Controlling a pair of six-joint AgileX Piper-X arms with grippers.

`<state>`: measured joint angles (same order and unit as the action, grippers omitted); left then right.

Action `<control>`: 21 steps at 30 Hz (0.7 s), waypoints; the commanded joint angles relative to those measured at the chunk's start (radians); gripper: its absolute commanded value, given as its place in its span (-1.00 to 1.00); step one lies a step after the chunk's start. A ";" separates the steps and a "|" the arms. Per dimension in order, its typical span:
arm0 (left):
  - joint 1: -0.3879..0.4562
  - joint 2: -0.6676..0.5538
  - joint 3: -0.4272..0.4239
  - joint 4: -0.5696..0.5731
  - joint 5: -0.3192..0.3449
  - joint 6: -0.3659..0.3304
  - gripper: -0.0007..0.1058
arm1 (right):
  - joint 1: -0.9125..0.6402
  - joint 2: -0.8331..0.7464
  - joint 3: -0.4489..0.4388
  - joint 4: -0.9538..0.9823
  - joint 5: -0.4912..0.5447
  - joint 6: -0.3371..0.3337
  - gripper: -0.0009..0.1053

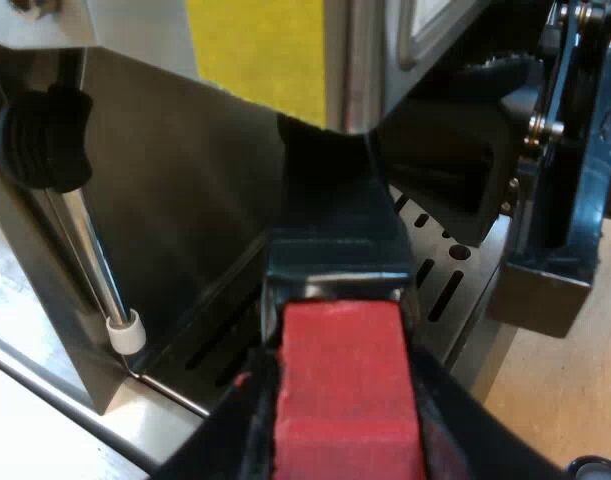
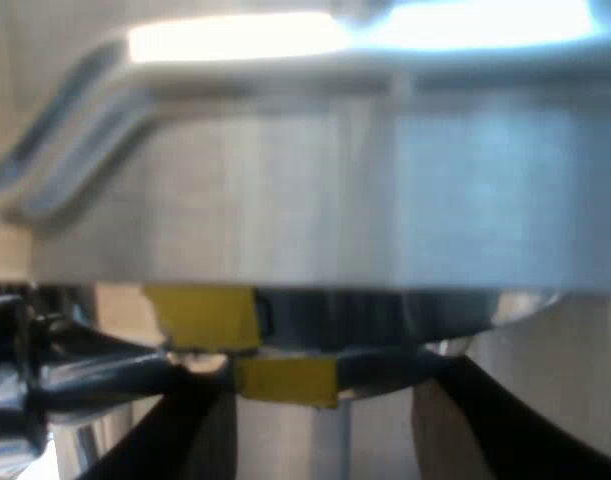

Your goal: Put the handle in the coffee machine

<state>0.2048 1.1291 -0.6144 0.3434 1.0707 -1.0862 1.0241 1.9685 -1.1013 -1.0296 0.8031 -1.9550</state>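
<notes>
Both left gripper fingers are clamping the handle's red end at your espresso machine. Your right gripper's fingers are standing apart.

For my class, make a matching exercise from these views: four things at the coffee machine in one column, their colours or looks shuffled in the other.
Column one:
1 handle end
2 wand tip
3 machine's patch
4 drip tray

Column two:
a yellow
b slotted metal
c red
d white

Pairs: 1-c; 2-d; 3-a; 4-b
</notes>
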 commanded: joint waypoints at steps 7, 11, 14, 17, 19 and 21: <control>0.005 -0.014 -0.034 -0.049 0.145 -0.007 -0.98 | -0.007 -0.012 -0.031 -0.095 -0.023 -0.040 -0.45; 0.005 -0.014 -0.034 -0.049 0.145 -0.007 -0.98 | -0.007 -0.012 -0.031 -0.097 -0.023 -0.040 -0.45; 0.005 -0.014 -0.034 -0.049 0.145 -0.007 -0.98 | -0.007 -0.012 -0.031 -0.097 -0.023 -0.040 -0.45; 0.005 -0.014 -0.034 -0.049 0.145 -0.007 -0.98 | -0.007 -0.012 -0.031 -0.097 -0.023 -0.040 -0.45; 0.005 -0.014 -0.034 -0.049 0.145 -0.007 -0.98 | -0.007 -0.012 -0.031 -0.113 -0.023 -0.040 -0.45; 0.005 -0.014 -0.034 -0.049 0.143 -0.007 -0.98 | -0.008 -0.012 -0.031 -0.123 -0.023 -0.040 -0.45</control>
<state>0.2061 1.1356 -0.6171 0.3434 1.0773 -1.0814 1.0226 1.9798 -1.1044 -1.0578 0.8131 -1.9768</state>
